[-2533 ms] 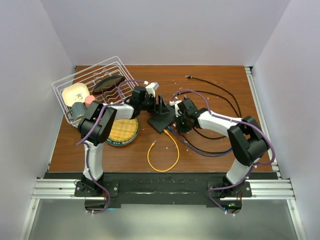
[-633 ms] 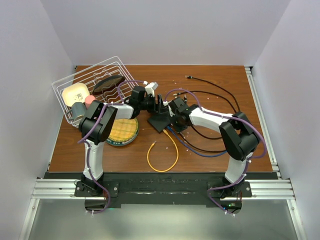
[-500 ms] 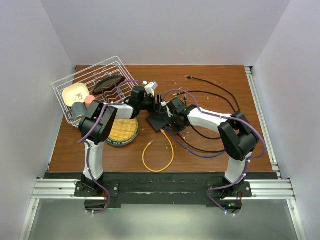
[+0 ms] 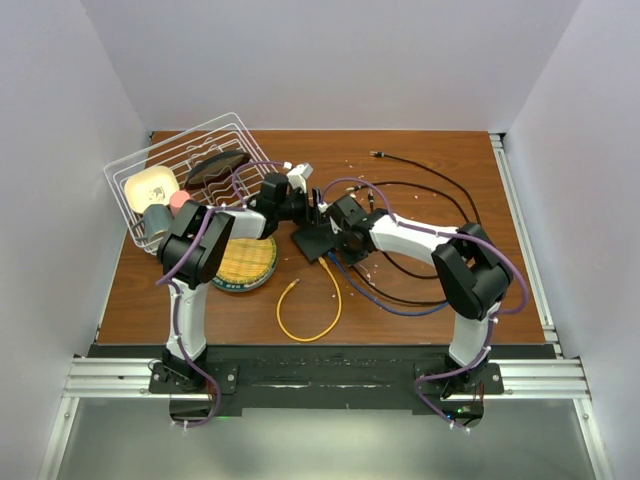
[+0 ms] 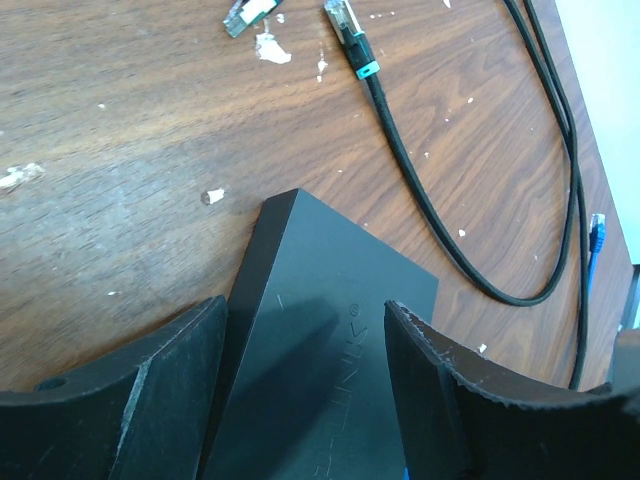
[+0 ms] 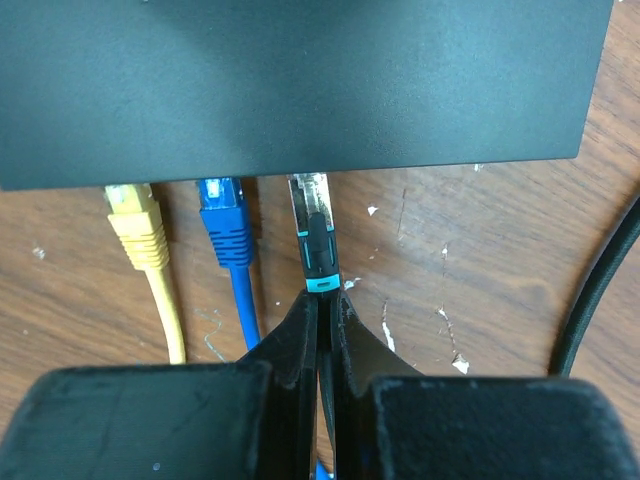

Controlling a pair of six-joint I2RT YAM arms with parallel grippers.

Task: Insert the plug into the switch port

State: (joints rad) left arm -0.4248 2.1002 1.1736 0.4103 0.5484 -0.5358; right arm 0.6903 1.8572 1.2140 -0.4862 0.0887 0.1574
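**Q:** Right jaws?
**A:** I had them clenched on the thin black cable behind the teal collar. The clear plug lay tip-to-edge against the matte black switch, beside the blue plug. The switch port was hidden.

**Q:** Left jaws?
**A:** Wide astride the switch's sharp corner on the grained wooden worktop. I could not tell whether they gripped it.

Centre of the bench: switch box. Straddling its far corner, left end effector; at its right edge, right end effector pinching a plug, right of two other plugs side by side. Far left: wire basket; just near of it, round dish. Near of box: looped cable. Right: long cables.
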